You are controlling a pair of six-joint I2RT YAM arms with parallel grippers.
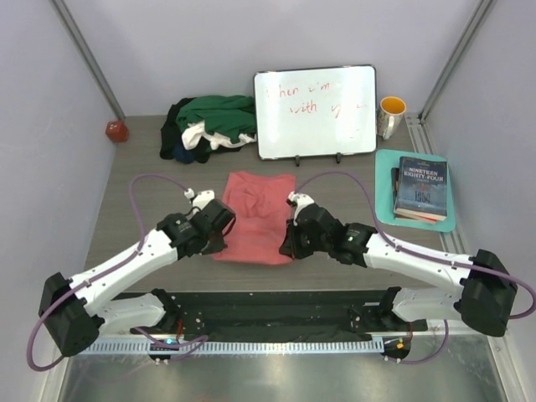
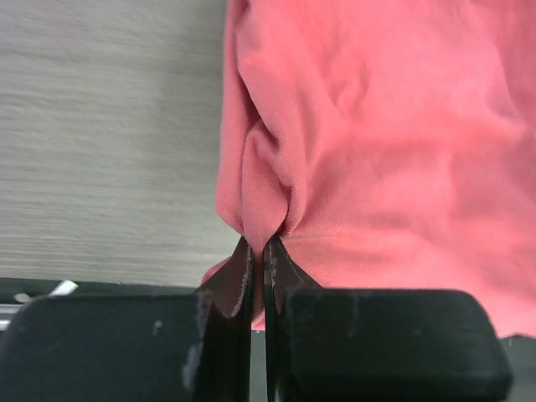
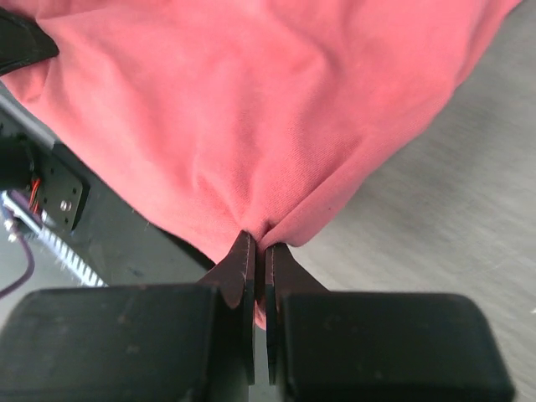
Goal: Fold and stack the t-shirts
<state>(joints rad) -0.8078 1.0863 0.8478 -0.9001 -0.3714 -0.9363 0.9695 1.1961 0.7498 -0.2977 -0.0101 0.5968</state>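
Salmon-pink t-shirt point(image 1: 255, 218) lies on the grey worktop point(image 1: 151, 176) at centre, just ahead of the arm bases, roughly rectangular and wrinkled, its near hem stopping short of the front edge of the worktop. Left pincer point(image 2: 258, 251) sits at the shirt's left border, fingers pressed together on a pinch of pink cloth; the fabric gathers into a small ridge that runs up from the fingertips, with bare woodgrain worktop to the left of it. Right pincer point(image 3: 254, 244) sits at the shirt's right border near the front corner, likewise clamped on a fold of the same shirt; creases fan out from the fingertips, and the dark frame at the worktop's front edge shows beneath the cloth on the left of that view. From above, both arms angle inward, one on each side of the shirt. Heap of t-shirts point(image 1: 209, 126) rests at the back left, unfolded: dark green on top, white and black showing under it. Just right of the heap a white board point(image 1: 316, 111) with red writing stands upright. A mug point(image 1: 391, 115) with a yellow inside stands at the board's right. A book point(image 1: 421, 188) lies on a teal tray point(image 1: 383, 163) at the right edge. A small red object point(image 1: 115, 131) sits in the back left corner.
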